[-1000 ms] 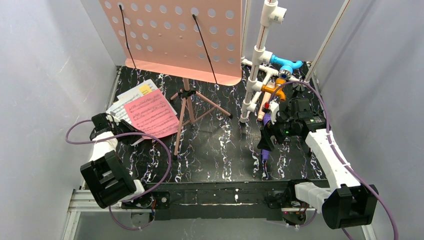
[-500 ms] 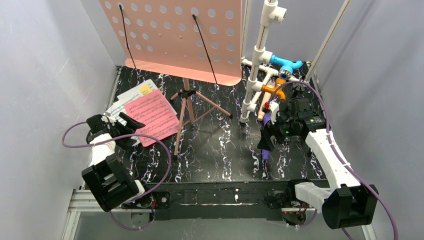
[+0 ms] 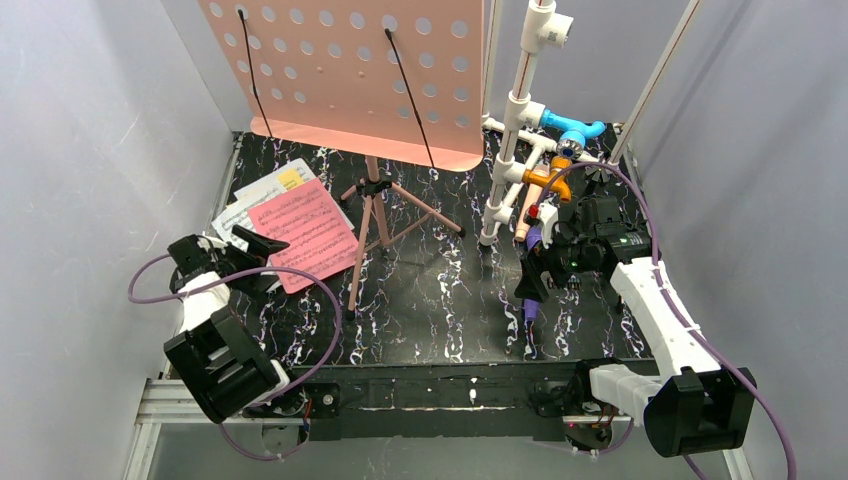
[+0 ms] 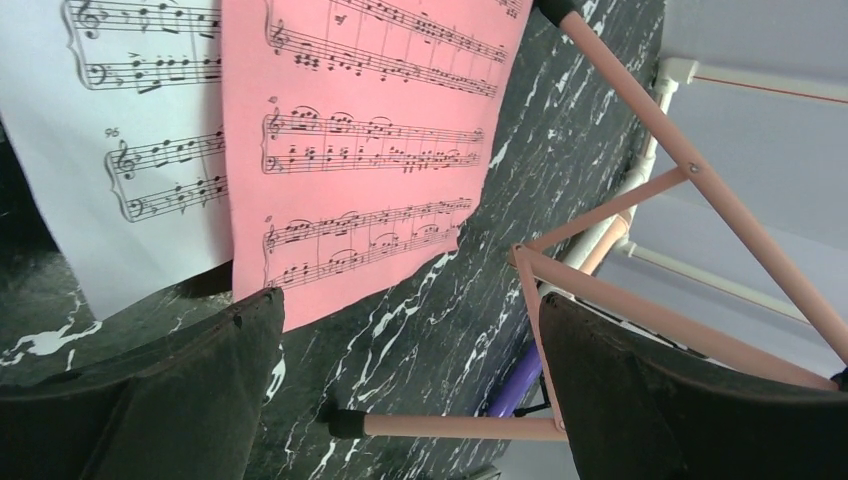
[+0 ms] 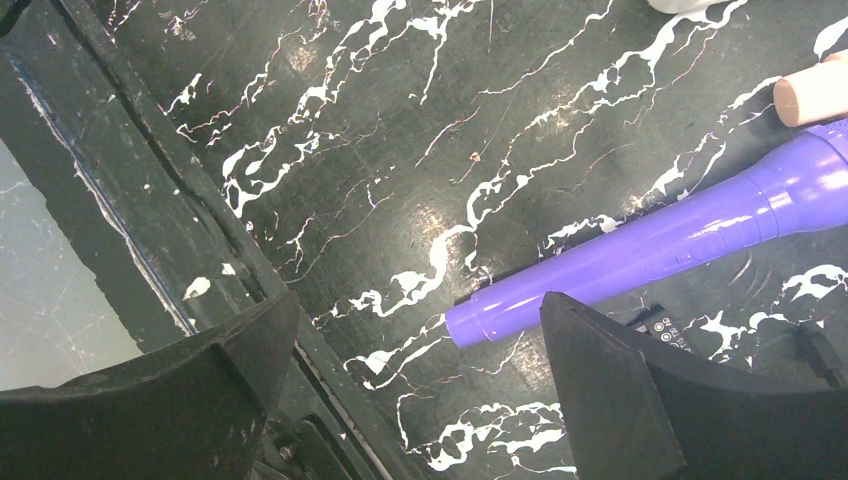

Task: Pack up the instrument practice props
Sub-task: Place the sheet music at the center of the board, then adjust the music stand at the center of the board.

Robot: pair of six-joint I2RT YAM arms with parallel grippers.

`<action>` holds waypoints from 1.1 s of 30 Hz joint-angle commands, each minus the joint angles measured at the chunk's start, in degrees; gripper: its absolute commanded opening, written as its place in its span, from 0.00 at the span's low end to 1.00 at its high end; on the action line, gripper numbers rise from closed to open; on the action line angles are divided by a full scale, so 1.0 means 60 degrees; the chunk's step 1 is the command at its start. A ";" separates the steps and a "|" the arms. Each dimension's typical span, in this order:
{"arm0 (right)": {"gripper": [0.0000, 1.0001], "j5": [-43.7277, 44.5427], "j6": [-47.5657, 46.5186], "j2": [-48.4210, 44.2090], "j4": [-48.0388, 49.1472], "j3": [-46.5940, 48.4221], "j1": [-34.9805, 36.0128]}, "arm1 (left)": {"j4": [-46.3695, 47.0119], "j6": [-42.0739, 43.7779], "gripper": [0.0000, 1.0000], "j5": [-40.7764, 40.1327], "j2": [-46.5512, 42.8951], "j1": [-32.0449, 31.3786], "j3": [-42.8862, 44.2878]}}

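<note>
Hovering jaws apart, left gripper (image 4: 410, 305) faces the corner of a flat pink music page (image 4: 360, 140) overlapping white printed pages (image 4: 140, 160), left side of glossy black marbled table (image 3: 440, 300) | centre: pink perforated holder (image 3: 350, 70) stands on slim tripod legs (image 3: 375, 225) | right: right gripper (image 5: 415, 320), fingers spread, over smooth purple microphone (image 5: 650, 255) lying flat

A black desk (image 3: 430, 300) veined with white is shown. Toward its far-left corner, white music pages (image 3: 262, 188) are laid flat, overlapped by a pink music page (image 3: 303, 232). Around the middle, the pink tripod legs (image 3: 372, 225) of the stand are planted on the surface. Near the far-right corner, a white pipe frame (image 3: 510, 150) is stood. Toward the right edge, a purple microphone (image 5: 640, 260) is laid, with a beige microphone (image 5: 812, 95) just beside its thicker end.
</note>
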 commanded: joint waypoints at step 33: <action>1.00 -0.0015 0.0013 0.0084 0.0195 0.0040 0.0043 | -0.0235 0.0078 0.98 0.1550 -0.2058 -0.1035 -0.0419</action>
